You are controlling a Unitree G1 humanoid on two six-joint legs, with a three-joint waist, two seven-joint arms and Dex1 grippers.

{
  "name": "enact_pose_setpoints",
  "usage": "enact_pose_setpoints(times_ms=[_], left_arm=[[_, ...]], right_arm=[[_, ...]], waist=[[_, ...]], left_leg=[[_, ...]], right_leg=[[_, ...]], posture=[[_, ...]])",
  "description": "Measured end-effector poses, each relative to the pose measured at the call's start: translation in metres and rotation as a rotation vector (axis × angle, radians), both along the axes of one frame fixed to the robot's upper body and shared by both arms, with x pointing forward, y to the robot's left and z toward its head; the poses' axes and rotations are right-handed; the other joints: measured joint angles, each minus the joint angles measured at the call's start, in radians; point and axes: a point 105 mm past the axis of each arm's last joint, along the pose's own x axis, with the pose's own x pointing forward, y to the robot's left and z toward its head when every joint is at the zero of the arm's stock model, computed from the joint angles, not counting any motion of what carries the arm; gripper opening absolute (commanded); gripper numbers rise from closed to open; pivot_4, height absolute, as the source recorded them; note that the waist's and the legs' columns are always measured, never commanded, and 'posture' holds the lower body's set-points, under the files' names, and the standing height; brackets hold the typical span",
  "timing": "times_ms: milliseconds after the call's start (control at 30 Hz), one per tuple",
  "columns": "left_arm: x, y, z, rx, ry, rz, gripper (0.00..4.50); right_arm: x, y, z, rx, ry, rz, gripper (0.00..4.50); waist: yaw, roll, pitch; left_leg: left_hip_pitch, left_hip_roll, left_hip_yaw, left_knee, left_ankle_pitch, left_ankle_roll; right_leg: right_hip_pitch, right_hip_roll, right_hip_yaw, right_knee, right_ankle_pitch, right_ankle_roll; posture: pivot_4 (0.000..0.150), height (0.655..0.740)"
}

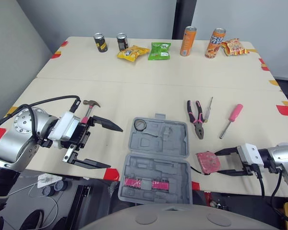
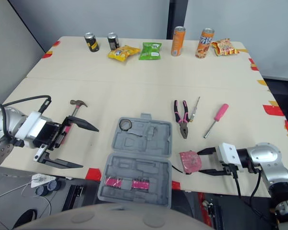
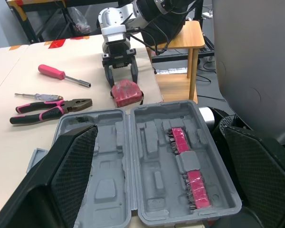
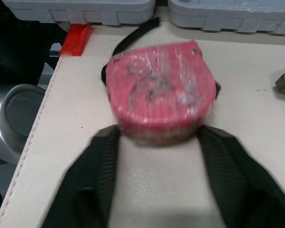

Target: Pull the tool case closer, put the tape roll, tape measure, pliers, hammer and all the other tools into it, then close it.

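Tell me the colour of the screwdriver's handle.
Pink. The screwdriver handle shows best in the left eye view.

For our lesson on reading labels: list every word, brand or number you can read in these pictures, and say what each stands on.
No text here can be read.
dark cans: print too small to read.
orange cans: print too small.
yellow snack bag, green snack bag, orange snack bag: print too small.
tool case: no lettering seen.
tape measure: blurred, nothing legible.
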Motion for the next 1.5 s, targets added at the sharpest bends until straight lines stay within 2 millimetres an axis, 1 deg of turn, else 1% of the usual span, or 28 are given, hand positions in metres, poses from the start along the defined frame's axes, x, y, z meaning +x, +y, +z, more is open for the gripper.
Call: enact_pose_setpoints(times_ms=[133, 167, 267, 367, 433, 467, 500, 533, 700, 733, 867, 1033, 1167, 1500], left_arm=[[0.000, -0.001, 0.000, -0.009, 0.005, 0.000, 4.50], [0.000, -0.001, -0.001, -0.009, 0.006, 0.000, 4.50], [0.000, -0.001, -0.001, -0.010, 0.006, 0.000, 4.50], [0.000, -0.001, -0.001, -0.011, 0.006, 0.000, 4.50], [0.000, -0.001, -0.001, -0.011, 0.006, 0.001, 4.50], [0.000, -0.001, -0.001, -0.011, 0.006, 0.001, 4.50], [0.000, -0.001, -0.001, -0.011, 0.007, 0.002, 4.50], [0.000, -0.001, -0.001, -0.011, 0.007, 0.002, 4.50], [0.000, -0.001, -0.001, -0.012, 0.007, 0.002, 4.50], [0.000, -0.001, -0.001, -0.013, 0.008, 0.002, 4.50], [0.000, -0.001, -0.001, -0.014, 0.009, 0.003, 4.50], [0.001, -0.001, -0.002, -0.012, 0.009, 0.003, 4.50], [0.000, -0.001, -0.002, -0.012, 0.010, 0.003, 4.50], [-0.002, 0.000, -0.006, -0.011, 0.029, 0.008, 4.50]], right_arm=[[-0.002, 0.000, -0.001, 0.006, 0.004, -0.001, 0.26], [-0.003, 0.000, -0.001, 0.007, 0.006, -0.002, 0.04], [-0.004, 0.000, -0.001, 0.005, 0.009, 0.000, 0.04], [-0.002, -0.002, 0.000, -0.010, 0.012, 0.003, 0.86], [-0.002, -0.004, 0.002, -0.032, 0.016, 0.014, 1.58], [-0.002, -0.005, 0.003, -0.041, 0.017, 0.021, 1.87], [-0.002, -0.007, 0.004, -0.050, 0.017, 0.025, 2.29], [-0.001, -0.007, 0.005, -0.054, 0.016, 0.032, 2.58], [0.006, -0.001, 0.018, -0.037, -0.027, 0.068, 4.32], [0.007, 0.001, 0.020, -0.028, -0.034, 0.074, 4.48], [0.010, 0.008, 0.023, -0.009, -0.053, 0.091, 4.48], [0.009, 0.018, 0.015, 0.008, -0.039, 0.114, 4.48], [0.013, 0.027, 0.011, -0.002, -0.050, 0.151, 4.48], [0.013, 0.034, 0.005, -0.008, -0.045, 0.173, 4.48]], waist=[[0.004, 0.000, 0.000], [0.004, 0.000, 0.000], [0.004, 0.000, 0.000], [0.002, 0.000, 0.000], [0.002, 0.000, 0.000], [0.002, 0.000, 0.000], [0.002, 0.000, 0.000], [0.002, 0.000, 0.000], [0.001, 0.000, 0.000], [0.002, 0.000, 0.000], [0.003, 0.000, 0.000], [0.002, 0.000, 0.000], [-0.002, 0.000, 0.000], [0.001, 0.000, 0.000]], left_leg=[[0.000, 0.000, 0.000, 0.000, 0.000, 0.000], [0.000, 0.000, 0.000, 0.000, 0.000, 0.000], [0.000, 0.000, 0.000, 0.000, 0.000, 0.000], [0.000, 0.000, 0.001, 0.000, 0.000, 0.000], [0.000, 0.001, 0.001, 0.000, 0.000, 0.000], [0.000, 0.001, 0.001, 0.000, 0.000, 0.000], [0.000, 0.001, 0.001, 0.000, 0.000, 0.000], [0.000, 0.001, 0.001, 0.000, 0.000, 0.000], [0.000, 0.002, 0.001, 0.000, 0.000, 0.000], [0.000, 0.002, 0.001, 0.000, 0.000, 0.000], [0.000, 0.002, 0.001, 0.000, 0.000, 0.000], [0.000, 0.002, 0.001, 0.000, 0.000, 0.000], [0.000, 0.002, 0.001, 0.000, 0.000, 0.000], [-0.001, 0.002, 0.001, 0.000, 0.000, 0.000]], right_leg=[[0.000, 0.000, 0.000, 0.000, 0.000, 0.000], [0.000, 0.000, 0.000, 0.000, 0.000, 0.000], [0.000, 0.000, 0.000, 0.000, 0.000, 0.000], [0.000, 0.000, 0.000, 0.000, 0.000, 0.000], [0.000, 0.000, 0.000, 0.000, 0.000, 0.000], [0.000, 0.001, 0.000, 0.000, 0.000, 0.000], [0.000, 0.001, 0.000, 0.000, 0.000, 0.000], [0.000, 0.001, 0.000, 0.000, 0.000, 0.000], [0.000, 0.002, 0.001, 0.000, 0.000, 0.000], [0.000, 0.002, 0.001, 0.000, 0.000, 0.000], [0.000, 0.002, 0.001, 0.000, 0.000, 0.000], [-0.001, 0.002, 0.001, 0.000, 0.000, 0.000], [-0.002, 0.002, 0.001, 0.001, 0.000, 0.000], [-0.002, 0.003, 0.001, 0.002, 0.000, 0.000]], posture=[[0.150, 0.7400], [0.150, 0.7400], [0.150, 0.7400], [0.150, 0.7400], [0.150, 0.7400], [0.150, 0.7400], [0.150, 0.7400], [0.150, 0.7400], [0.150, 0.7400], [0.150, 0.7400], [0.150, 0.7400], [0.150, 0.7400], [0.150, 0.7400], [0.150, 0.7400]])
